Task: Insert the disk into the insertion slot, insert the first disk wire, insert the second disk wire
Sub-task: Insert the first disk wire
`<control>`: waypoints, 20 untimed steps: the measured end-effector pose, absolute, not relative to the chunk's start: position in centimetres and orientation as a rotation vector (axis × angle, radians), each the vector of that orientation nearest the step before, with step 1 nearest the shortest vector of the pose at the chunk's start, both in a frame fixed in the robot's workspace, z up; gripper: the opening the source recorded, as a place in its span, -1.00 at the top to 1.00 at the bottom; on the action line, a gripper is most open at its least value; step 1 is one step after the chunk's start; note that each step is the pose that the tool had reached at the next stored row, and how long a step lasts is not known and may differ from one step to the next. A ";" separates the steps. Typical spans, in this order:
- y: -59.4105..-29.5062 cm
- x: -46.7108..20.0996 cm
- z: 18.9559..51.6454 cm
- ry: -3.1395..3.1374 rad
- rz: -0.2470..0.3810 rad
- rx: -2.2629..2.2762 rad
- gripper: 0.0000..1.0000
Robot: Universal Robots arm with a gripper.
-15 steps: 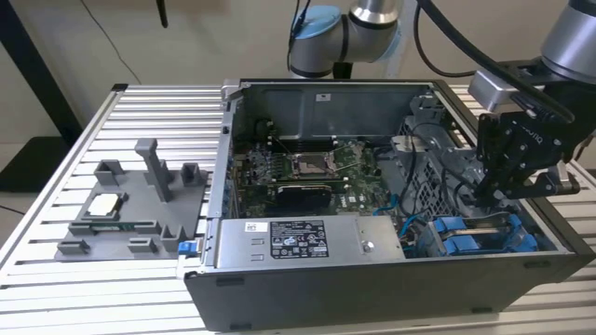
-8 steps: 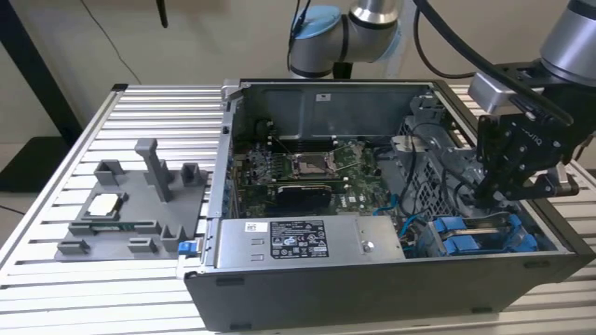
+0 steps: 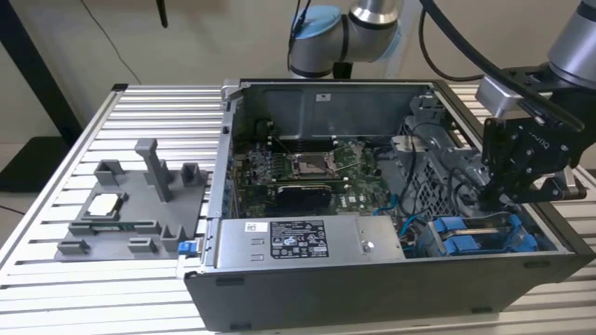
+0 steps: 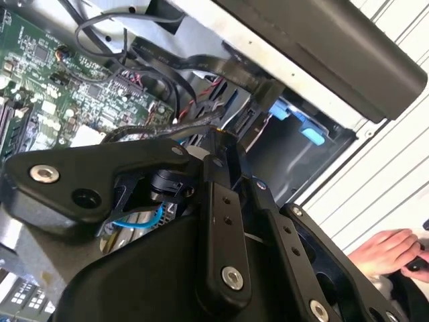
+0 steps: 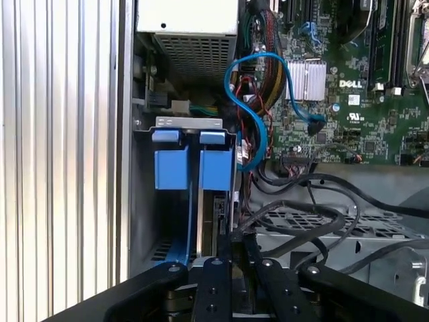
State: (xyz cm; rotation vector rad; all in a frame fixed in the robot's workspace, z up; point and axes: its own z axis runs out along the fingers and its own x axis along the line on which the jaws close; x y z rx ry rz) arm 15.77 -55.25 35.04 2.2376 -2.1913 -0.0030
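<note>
Open PC case (image 3: 373, 293) lies on its side on the slatted aluminium table (image 3: 139, 105). The arm reaches in from the exterior view's right.

- Claw (image 3: 503, 199) is lowered into the case, just above the drive cage. In the first wrist view the claw (image 5: 232, 238) hangs directly over the bay. It is nearly closed, and most likely grips something.
- Insertion slot (image 5: 143, 201): a grey sheet-metal bay with 2 blue carrier frames standing side by side in it.
- The frame nearer the cable bundle, with a dark drive edge below its tab, reads as the disk (image 5: 216, 168). It is seated in the slot. In the exterior view the disk (image 3: 465, 241) sits at the case's front corner.
- The other carrier (image 5: 171, 168) stands just beside it.
- Blue data cable (image 5: 258, 121) loops beside the bay and ends in a black connector over the motherboard (image 5: 362, 80).
- Black cables (image 5: 301, 215) run across the perforated cage, near the claw.
- Print: the power supply (image 3: 298, 241) carries a white label with black text. The motherboard has white lettering beside its finned heatsink (image 5: 306, 79).
- Grey fixture tray (image 3: 130, 209) rests on the table, well apart from the claw.
- A person's hand (image 4: 385, 251) is over the table slats in the second wrist view.
</note>
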 end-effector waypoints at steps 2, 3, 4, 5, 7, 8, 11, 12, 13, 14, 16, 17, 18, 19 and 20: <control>-55.4 16.1 35.0 -2.191 -0.003 2.238 0.62; -55.5 16.2 34.9 -2.191 -0.003 2.238 0.62; -55.5 16.2 34.9 -2.191 -0.003 2.238 0.62; -55.6 16.3 34.8 -2.191 -0.003 2.238 0.62; -55.7 16.3 34.7 -2.192 -0.003 2.238 0.62; -55.7 16.3 34.6 -2.192 -0.003 2.238 0.62; -55.8 16.3 34.4 -2.191 -0.002 2.237 0.62; -55.9 16.3 34.4 -2.191 -0.002 2.237 0.62; -55.9 16.3 34.3 -2.191 -0.002 2.237 0.62; -55.9 16.3 34.2 -2.191 -0.002 2.237 0.62; -56.0 16.3 33.9 -2.191 -0.002 2.237 0.62; -56.0 16.3 33.8 -2.191 -0.001 2.237 0.62; -56.0 16.3 33.7 -2.191 -0.001 2.237 0.62; -56.0 16.3 33.6 -2.191 -0.002 2.237 0.62; -56.0 16.3 33.4 -2.191 -0.001 2.237 0.62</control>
